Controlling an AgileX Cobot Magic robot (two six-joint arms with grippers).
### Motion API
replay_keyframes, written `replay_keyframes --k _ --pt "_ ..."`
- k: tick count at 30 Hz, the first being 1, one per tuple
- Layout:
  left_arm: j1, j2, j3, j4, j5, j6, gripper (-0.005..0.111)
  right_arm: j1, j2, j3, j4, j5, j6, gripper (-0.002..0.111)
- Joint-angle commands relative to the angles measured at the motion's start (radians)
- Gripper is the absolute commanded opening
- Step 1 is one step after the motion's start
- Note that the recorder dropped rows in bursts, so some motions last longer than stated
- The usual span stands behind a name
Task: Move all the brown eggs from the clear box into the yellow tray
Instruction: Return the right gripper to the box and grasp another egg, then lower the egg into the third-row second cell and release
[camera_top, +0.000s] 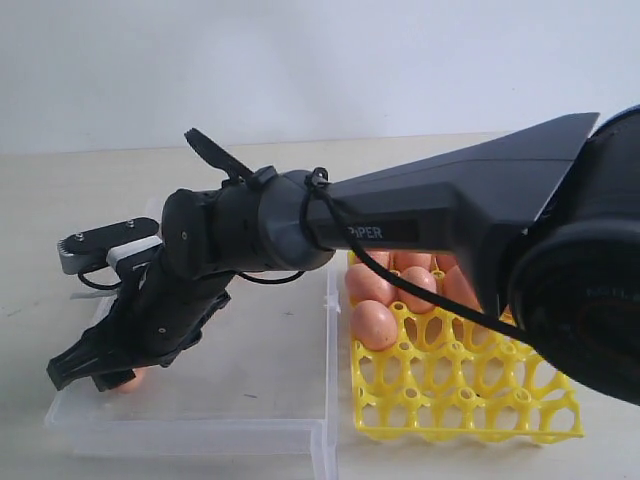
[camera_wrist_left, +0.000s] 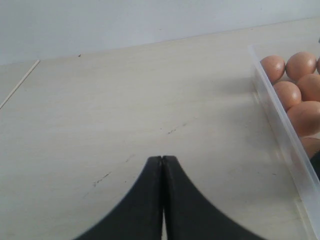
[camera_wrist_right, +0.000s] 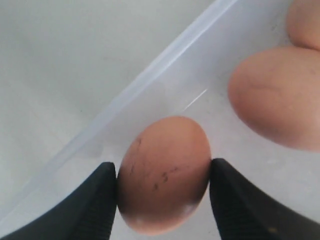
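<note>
1. The right pincer (camera_wrist_right: 164, 172) stands wide, its fingers (camera_wrist_right: 95, 200) pressed on both flanks of one brown egg (camera_wrist_right: 162, 190). It spans the egg's short axis; the long axis runs along the fingers.
2. That egg sits low in the clear box (camera_top: 250, 425), just beside its wall, at the left end in the exterior view.
3. The yellow tray (camera_top: 470, 405), partly filled, lies beyond the box's opposite end, so the carry likely goes rightward.
4. The left pincer (camera_wrist_left: 161, 160) is closed and empty over the counter (camera_wrist_left: 125, 100), outside the box.
</note>
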Motion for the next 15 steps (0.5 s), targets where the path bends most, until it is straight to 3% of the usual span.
replay_keyframes --k 1,6,8,15 --pt "-0.006 -0.006 -0.004 -0.002 -0.009 -0.005 0.000 -0.001 -0.073 0.060 -0.046 -0.129 -0.002 0.000" --pt "-0.006 -0.006 -0.004 -0.002 -0.009 -0.005 0.000 -0.016 -0.382 0.521 -0.154 -0.718 -0.147 0.000" --pt "-0.006 -0.006 -0.004 -0.002 -0.009 -0.005 0.000 -0.043 -0.491 0.675 -0.115 -0.846 -0.236 0.000" --pt "-0.006 -0.006 -0.004 -0.002 -0.009 -0.005 0.000 -0.116 -0.672 0.978 0.013 -1.004 -0.339 0.000"
